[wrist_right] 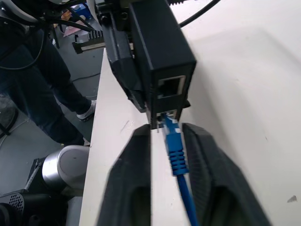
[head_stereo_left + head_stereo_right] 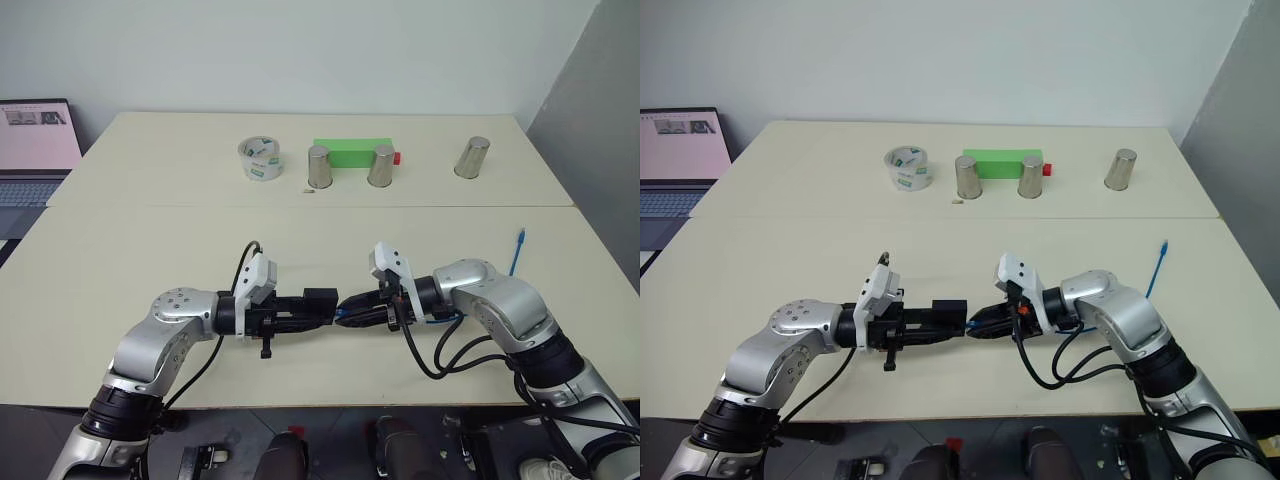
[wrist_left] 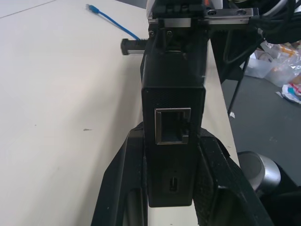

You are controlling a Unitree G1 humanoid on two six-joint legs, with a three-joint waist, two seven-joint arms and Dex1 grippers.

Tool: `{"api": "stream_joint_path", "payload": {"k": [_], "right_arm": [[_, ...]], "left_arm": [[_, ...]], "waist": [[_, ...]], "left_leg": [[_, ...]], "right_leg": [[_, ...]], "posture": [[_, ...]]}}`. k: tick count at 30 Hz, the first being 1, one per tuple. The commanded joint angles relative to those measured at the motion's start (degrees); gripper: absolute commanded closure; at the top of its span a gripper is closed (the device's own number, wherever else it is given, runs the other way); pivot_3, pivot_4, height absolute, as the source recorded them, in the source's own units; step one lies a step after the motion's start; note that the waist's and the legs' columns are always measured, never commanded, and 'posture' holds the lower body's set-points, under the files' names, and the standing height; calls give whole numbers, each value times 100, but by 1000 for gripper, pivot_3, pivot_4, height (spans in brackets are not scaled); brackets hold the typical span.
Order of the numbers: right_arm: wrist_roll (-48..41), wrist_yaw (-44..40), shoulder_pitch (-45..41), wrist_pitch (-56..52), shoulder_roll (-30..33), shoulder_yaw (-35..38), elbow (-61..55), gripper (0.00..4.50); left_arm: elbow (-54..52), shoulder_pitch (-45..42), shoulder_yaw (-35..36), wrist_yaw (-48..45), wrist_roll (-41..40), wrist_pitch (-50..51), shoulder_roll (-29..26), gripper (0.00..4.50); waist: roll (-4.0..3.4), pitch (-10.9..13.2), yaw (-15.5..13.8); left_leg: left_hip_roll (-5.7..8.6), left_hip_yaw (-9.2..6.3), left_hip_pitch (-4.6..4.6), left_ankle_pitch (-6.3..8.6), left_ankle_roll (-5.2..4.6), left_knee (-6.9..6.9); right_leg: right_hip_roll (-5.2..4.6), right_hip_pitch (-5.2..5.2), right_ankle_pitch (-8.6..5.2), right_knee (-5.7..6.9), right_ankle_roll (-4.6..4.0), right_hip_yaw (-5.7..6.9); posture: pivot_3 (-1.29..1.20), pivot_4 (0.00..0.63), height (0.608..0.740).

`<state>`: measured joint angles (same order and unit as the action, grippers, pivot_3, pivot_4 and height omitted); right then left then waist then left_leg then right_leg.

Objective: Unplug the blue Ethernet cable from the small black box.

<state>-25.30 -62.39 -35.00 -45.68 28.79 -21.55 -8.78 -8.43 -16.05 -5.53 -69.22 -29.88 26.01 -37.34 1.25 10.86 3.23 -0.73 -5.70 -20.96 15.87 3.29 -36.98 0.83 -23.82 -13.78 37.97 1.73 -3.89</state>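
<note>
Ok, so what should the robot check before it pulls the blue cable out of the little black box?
1. Does the left claw clamp the small black box: ok.
2. Is the plug of the blue Ethernet cable between the right claw fingers: ok.
3. Is the right claw really pinching the plug: cannot tell.
4. Is the plug out of the box: not ok, its tip is in the lower port.
5. Is the cable's far end loose on the table: ok.

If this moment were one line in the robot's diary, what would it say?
left gripper: shut on small black box | right gripper: closing on blue Ethernet cable | plug at port
</note>
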Motion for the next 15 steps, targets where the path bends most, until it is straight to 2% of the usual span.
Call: {"api": "stream_joint_path", "payload": {"k": [1, 10, 15], "right_arm": [[-69, -3, -167, -13, -81, 83, -108, 4441], [80, -140, -205, 118, -22, -18, -80, 4442], [226, -373, -188, 203, 300, -13, 88, 4442]], "left_arm": [[-189, -18, -3, 45, 4, -47, 37, 3706], [-259, 87, -96, -118, 55, -59, -80, 3706], [-127, 157, -31, -289, 174, -172, -346, 3706]], "waist": [[0, 0, 0], [0, 0, 0], [0, 0, 1]], "left_leg": [[0, 0, 0, 0, 0, 0], [0, 0, 0, 0, 0, 0], [0, 1, -1, 0, 0, 1]], "right_leg": [[0, 0, 0, 0, 0, 0], [0, 0, 0, 0, 0, 0], [0, -2, 0, 0, 0, 0]], "posture": [[0, 150, 740], [0, 150, 740], [0, 150, 740]]}}
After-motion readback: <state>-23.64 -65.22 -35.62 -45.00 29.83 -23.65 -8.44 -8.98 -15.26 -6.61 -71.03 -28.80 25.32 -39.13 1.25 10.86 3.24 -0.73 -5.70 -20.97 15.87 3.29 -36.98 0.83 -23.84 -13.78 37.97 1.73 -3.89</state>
